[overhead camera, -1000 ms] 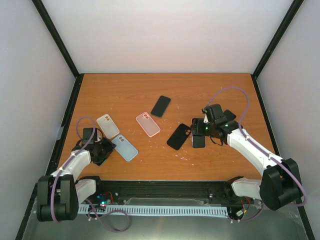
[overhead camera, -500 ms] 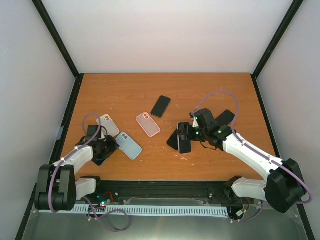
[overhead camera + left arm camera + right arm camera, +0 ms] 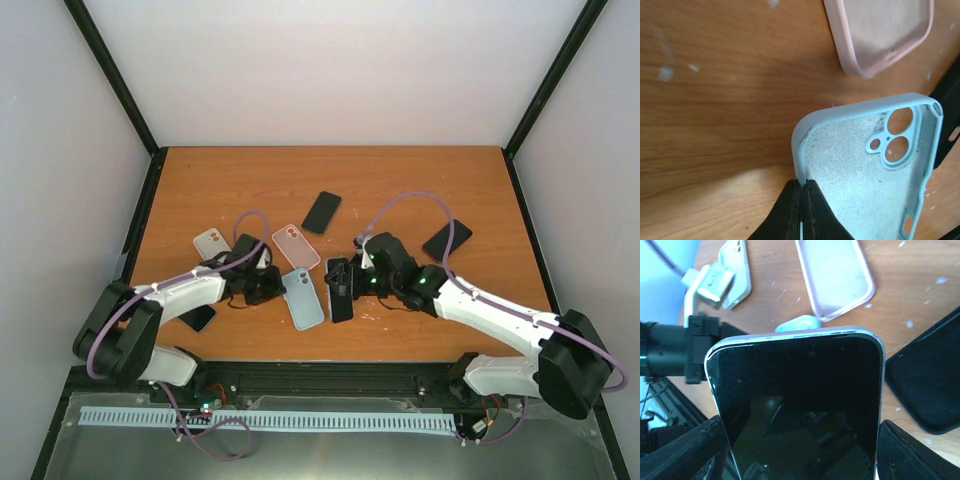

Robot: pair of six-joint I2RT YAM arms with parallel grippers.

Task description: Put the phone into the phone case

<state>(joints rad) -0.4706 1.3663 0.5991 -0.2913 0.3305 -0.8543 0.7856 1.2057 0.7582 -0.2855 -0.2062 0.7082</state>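
My left gripper (image 3: 272, 290) is shut on the side wall of a light blue phone case (image 3: 303, 298) lying open side up at the table's middle. The left wrist view shows the fingertips (image 3: 795, 200) pinching its rim and the case (image 3: 865, 175) with its camera cut-out. My right gripper (image 3: 352, 283) is shut on a black phone (image 3: 340, 291), held just right of the blue case. In the right wrist view the phone (image 3: 800, 400) fills the frame, screen toward the camera, between both fingers (image 3: 685, 450). The blue case's corner (image 3: 797, 322) peeks out beyond it.
A pink case (image 3: 296, 247) and a white case (image 3: 212, 243) lie behind the blue case. A black phone (image 3: 321, 212) lies further back. A dark phone (image 3: 447, 240) lies to the right, and another (image 3: 200, 318) under my left arm. A black case (image 3: 930, 385) lies right of the held phone.
My left gripper has dragged the blue case from the left side to the middle. My right gripper has carried the black phone leftward to right beside that case.
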